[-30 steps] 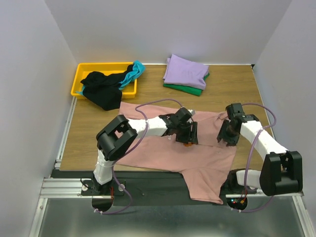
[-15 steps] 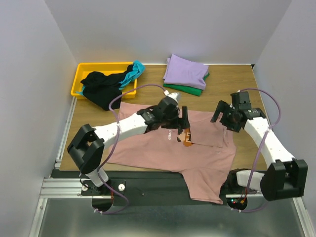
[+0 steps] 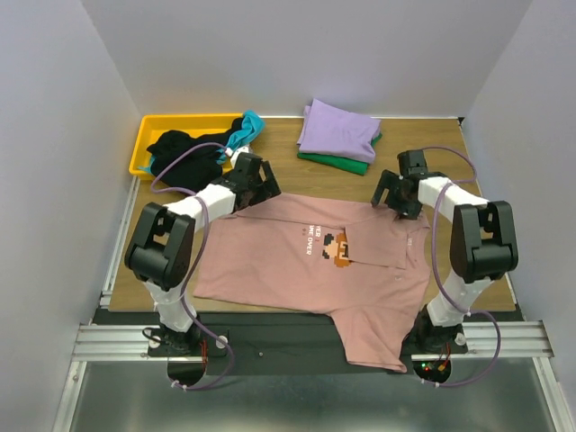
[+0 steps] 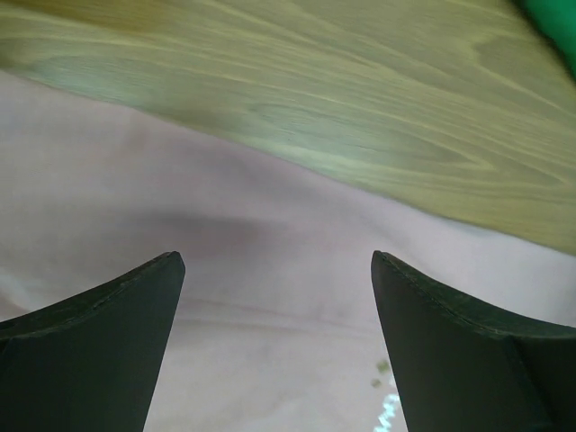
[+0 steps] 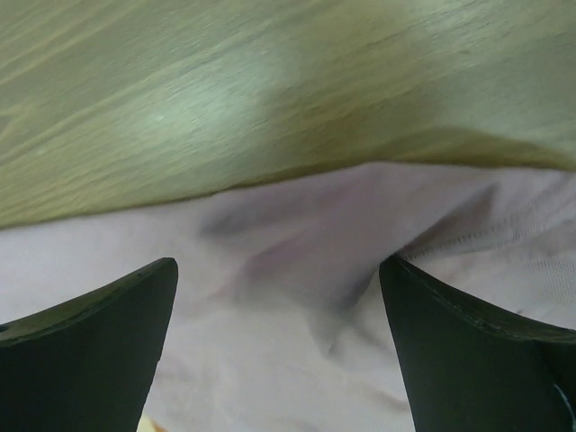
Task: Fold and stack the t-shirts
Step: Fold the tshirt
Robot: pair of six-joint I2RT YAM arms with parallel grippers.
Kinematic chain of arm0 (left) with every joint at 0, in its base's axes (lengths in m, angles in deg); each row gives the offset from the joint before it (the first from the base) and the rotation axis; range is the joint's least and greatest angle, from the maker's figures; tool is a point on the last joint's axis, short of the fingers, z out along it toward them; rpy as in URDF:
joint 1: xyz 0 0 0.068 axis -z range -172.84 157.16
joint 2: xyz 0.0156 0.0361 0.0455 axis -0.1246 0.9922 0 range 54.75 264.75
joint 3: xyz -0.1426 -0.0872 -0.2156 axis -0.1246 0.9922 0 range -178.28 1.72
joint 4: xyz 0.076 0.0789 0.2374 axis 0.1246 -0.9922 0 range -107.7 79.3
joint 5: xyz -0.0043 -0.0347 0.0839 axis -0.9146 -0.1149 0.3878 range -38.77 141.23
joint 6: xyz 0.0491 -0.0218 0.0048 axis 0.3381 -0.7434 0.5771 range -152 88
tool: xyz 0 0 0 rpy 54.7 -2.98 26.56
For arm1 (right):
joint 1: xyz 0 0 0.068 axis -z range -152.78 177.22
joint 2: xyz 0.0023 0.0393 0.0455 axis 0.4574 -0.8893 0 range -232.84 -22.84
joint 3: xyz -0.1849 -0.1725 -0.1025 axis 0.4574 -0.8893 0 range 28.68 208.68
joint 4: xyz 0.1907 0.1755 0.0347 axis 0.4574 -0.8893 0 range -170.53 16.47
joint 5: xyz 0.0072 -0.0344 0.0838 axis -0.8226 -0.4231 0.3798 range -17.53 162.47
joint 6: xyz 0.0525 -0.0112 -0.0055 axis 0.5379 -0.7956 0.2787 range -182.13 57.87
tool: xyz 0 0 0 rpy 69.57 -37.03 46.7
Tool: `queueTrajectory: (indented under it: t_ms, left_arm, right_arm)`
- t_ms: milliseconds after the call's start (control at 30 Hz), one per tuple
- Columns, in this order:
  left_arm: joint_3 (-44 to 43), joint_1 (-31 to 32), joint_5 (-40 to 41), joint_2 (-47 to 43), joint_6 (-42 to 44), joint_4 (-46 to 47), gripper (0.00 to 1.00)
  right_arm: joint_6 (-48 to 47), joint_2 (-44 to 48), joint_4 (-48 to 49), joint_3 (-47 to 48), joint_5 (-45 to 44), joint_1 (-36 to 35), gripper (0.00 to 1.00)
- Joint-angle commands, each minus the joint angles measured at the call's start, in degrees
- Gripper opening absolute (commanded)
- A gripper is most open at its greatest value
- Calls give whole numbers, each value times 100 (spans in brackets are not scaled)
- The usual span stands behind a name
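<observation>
The dusty-pink t-shirt (image 3: 288, 265) lies on the wooden table with its far side folded in, print (image 3: 335, 247) facing up, and one part (image 3: 373, 337) hangs over the near edge. My left gripper (image 3: 256, 183) stands open at the shirt's far left edge. In the left wrist view its fingers (image 4: 99, 346) straddle bare pink cloth (image 4: 270, 351); nothing sits between them (image 4: 274, 263). My right gripper (image 3: 393, 193) is open at the far right edge, over a rumpled fold (image 5: 297, 270) of the shirt (image 5: 270, 369). A folded lavender shirt (image 3: 337, 129) rests on a green one (image 3: 337, 163).
A yellow bin (image 3: 144, 137) at the far left holds a black shirt (image 3: 184, 160) and a teal one (image 3: 245, 129), both spilling over its rim. Bare wood (image 4: 315, 99) runs beyond the pink shirt's far edge. White walls close in on three sides.
Both grippers have opened and moved to the pink shirt's far edge, the left one from the middle to the far left. The print is now clear of the grippers.
</observation>
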State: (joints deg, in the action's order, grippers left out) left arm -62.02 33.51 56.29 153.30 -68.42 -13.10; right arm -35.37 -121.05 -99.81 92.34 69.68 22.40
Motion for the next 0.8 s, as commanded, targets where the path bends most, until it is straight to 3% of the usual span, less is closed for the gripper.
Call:
queueTrajectory:
  t_ms: [0, 233, 767]
  left_arm:
    - [116, -375, 56, 392, 127, 195, 97]
    - [301, -894, 127, 692, 127, 389, 98]
    - [29, -1132, 197, 912, 127, -33, 98]
  right_arm:
    - [-118, -320, 282, 235, -415, 86, 100]
    - [-373, -778, 316, 506, -478, 280, 100]
    - [-1551, -1701, 317, 1474, -398, 456, 100]
